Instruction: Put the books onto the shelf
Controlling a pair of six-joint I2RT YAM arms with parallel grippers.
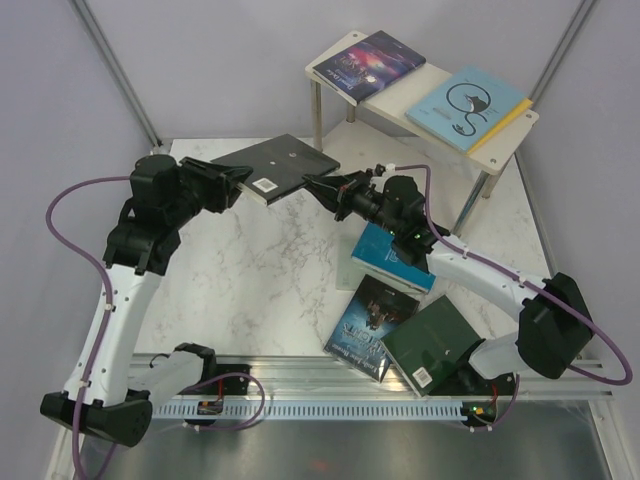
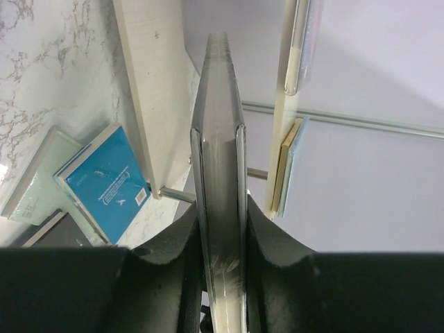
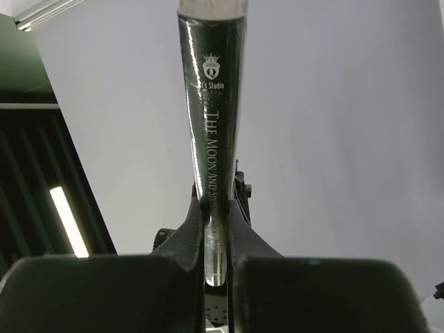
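Fingers (image 2: 173, 243) of my left gripper (image 2: 220, 215) pinched one edge of the black book (image 1: 280, 165); my right gripper (image 3: 215, 211) pinched its spine. It hung roughly flat in the air, just left of the shelf (image 1: 398, 97) and clear of it. On the shelf's top board lay a purple book (image 1: 368, 62) and a cyan book (image 1: 468, 105).

White grey-veined marble tabletop (image 1: 270, 290), slotted metal rail (image 1: 330, 408) along its near edge, left metal pole (image 1: 116, 70) slanting to its far left corner, right metal pole (image 1: 562, 48) towards the far right, pale grey backdrop (image 1: 220, 60)
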